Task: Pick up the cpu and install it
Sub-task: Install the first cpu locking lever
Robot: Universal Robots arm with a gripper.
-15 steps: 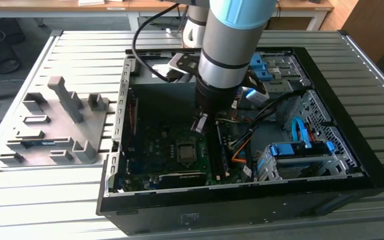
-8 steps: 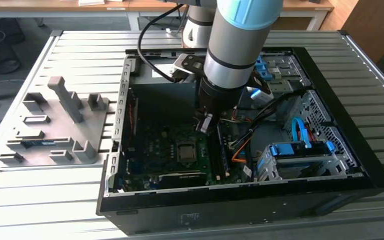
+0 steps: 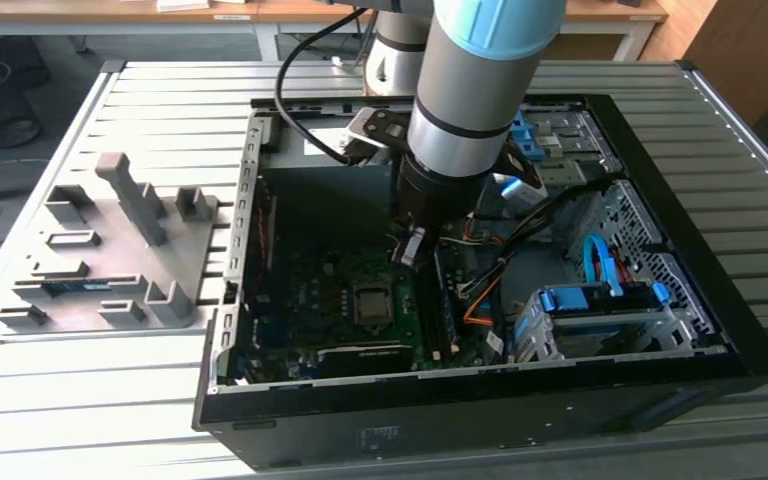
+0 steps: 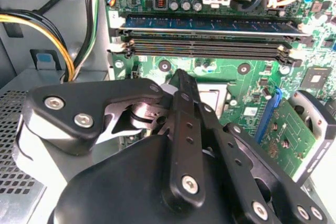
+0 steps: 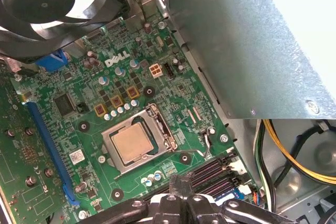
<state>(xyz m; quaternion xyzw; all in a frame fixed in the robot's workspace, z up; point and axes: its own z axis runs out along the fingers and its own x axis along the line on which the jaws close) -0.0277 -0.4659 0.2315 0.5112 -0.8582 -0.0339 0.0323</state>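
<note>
Cpu point(image 5: 130, 144): seated flat in the metal-framed socket point(image 5: 137, 145) on the green motherboard point(image 5: 157, 98), inside the open computer case point(image 3: 651, 380) on the slatted bench point(image 3: 77, 400). Gripper point(image 5: 181, 190): fingers drawn together, holding nothing, hovering above the board beside the memory slots point(image 4: 210, 38).

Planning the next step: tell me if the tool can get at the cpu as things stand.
Probably not: the cpu lies in its socket with the metal frame closed over its edges, though the tool hangs close above the board.
</note>
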